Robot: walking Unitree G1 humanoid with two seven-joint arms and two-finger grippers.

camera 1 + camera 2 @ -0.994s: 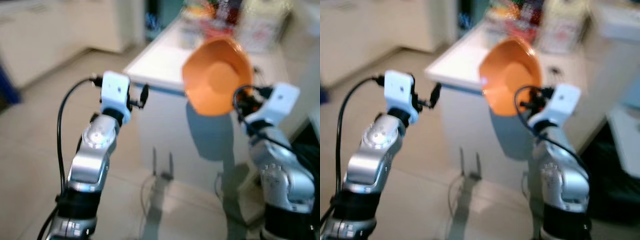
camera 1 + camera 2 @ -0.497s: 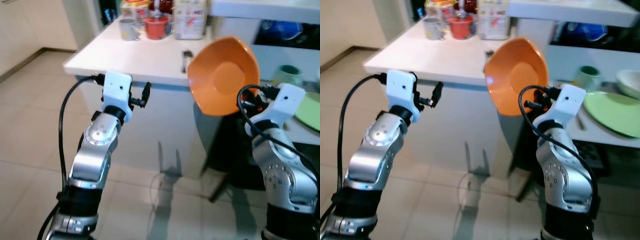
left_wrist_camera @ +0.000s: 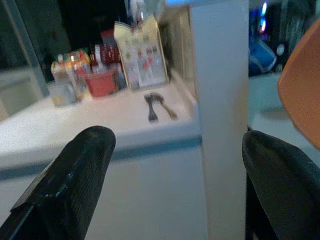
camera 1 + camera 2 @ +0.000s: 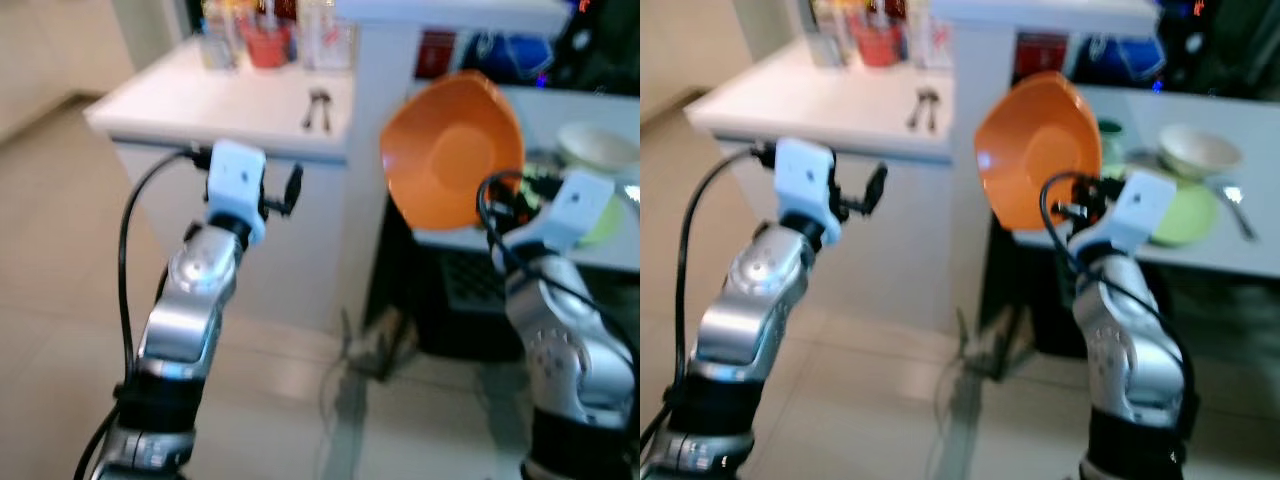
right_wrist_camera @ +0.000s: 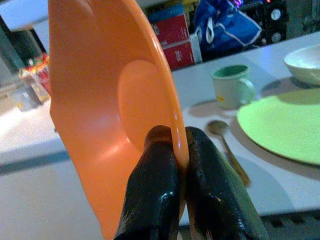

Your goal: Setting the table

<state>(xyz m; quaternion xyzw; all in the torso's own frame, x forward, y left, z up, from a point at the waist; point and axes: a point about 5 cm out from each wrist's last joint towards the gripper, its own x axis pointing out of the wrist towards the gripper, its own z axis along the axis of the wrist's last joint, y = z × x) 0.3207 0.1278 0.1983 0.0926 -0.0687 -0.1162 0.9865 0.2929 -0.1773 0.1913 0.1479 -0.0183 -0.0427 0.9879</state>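
gripping orange bowl point(image 5: 107, 107) (right gripper point(image 5: 177, 165))

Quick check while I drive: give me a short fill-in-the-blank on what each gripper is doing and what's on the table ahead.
1. The right gripper pinches the rim of the ____ bowl.
2. The left gripper holds nothing; its fingers are ____.
3. On the grey table, a teal mug stands near a ____ plate.

Missing words: orange; open; green

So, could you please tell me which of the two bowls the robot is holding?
The orange bowl, pinched at its rim in the right pincer; the white bowl sits on the grey table.
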